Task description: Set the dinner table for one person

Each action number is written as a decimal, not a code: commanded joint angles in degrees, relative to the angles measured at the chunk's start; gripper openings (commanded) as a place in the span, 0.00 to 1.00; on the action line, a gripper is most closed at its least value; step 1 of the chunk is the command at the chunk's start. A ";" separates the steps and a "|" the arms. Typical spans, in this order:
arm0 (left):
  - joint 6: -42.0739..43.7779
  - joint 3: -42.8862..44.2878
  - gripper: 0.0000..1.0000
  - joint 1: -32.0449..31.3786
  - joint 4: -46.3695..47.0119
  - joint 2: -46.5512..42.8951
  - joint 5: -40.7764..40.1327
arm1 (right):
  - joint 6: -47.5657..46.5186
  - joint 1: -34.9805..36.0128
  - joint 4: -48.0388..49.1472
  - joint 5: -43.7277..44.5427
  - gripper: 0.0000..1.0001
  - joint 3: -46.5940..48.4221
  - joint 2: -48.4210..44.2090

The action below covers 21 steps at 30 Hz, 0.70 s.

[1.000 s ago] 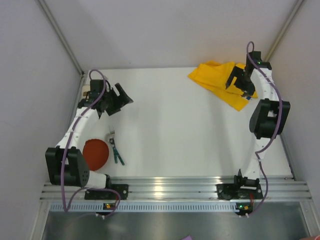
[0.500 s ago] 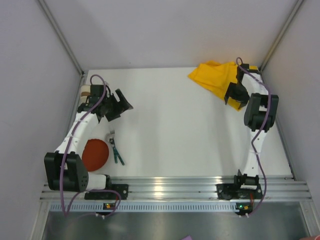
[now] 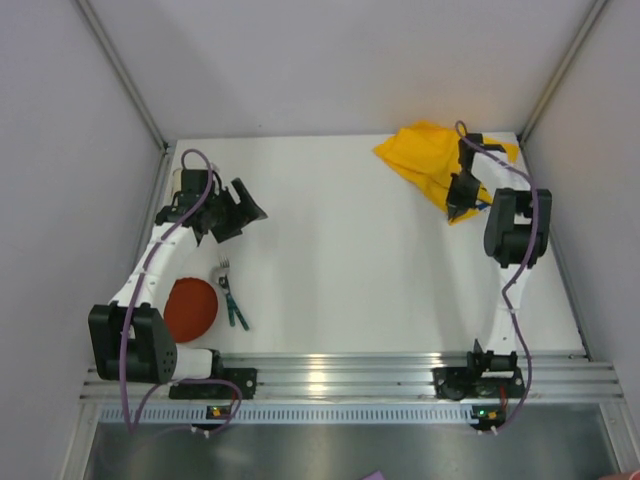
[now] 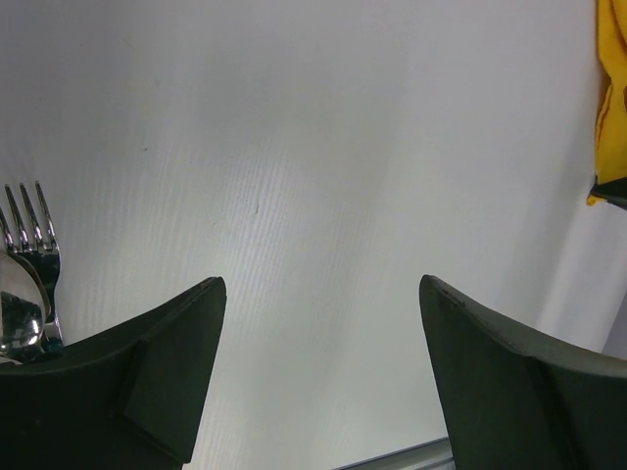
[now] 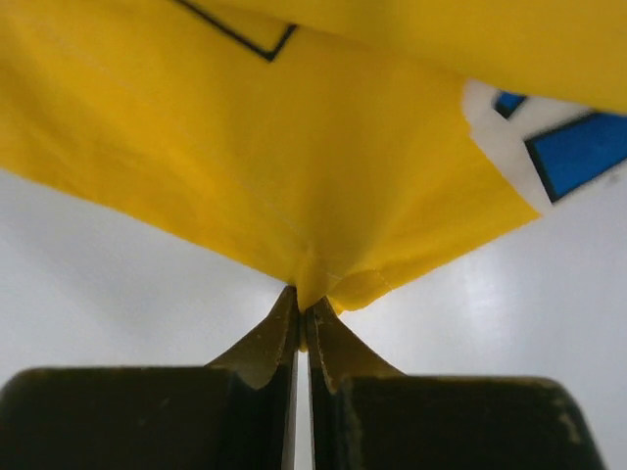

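Walls point(image 3: 300, 60) of pale grey enclose white dinner table point(image 3: 350, 260) bearing yellow cloth point(image 3: 422, 160).

A crumpled yellow printed cloth point(image 3: 425, 160) lies at the table's point(image 3: 340, 260) far right corner. Near the left edge, a round red plate point(image 3: 190, 308) sits just beside a teal-handled metal fork point(image 3: 223, 268) and spoon point(image 4: 20, 308).

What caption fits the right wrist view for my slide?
Right gripper shut, pinching a fold of the yellow printed cloth over the white tabletop.

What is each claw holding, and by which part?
The right gripper pinches the yellow cloth by a fold at its edge. The left gripper stands open, holding nothing.
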 commanded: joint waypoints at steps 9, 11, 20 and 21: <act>-0.37 1.88 0.85 -2.07 0.94 1.25 0.13 | 11.04 33.99 6.15 -37.79 1.00 -1.12 -13.53; -0.63 1.62 0.86 -2.69 1.73 1.69 0.57 | 11.48 33.47 6.07 -35.87 1.00 -1.98 -14.94; -0.02 -0.14 0.86 -9.54 8.30 9.33 -1.11 | 6.83 23.72 4.74 -24.28 1.00 -24.56 -29.35; 0.07 0.47 0.86 -9.89 9.19 10.30 -0.49 | 6.56 22.93 4.75 -23.38 1.00 -28.41 -31.80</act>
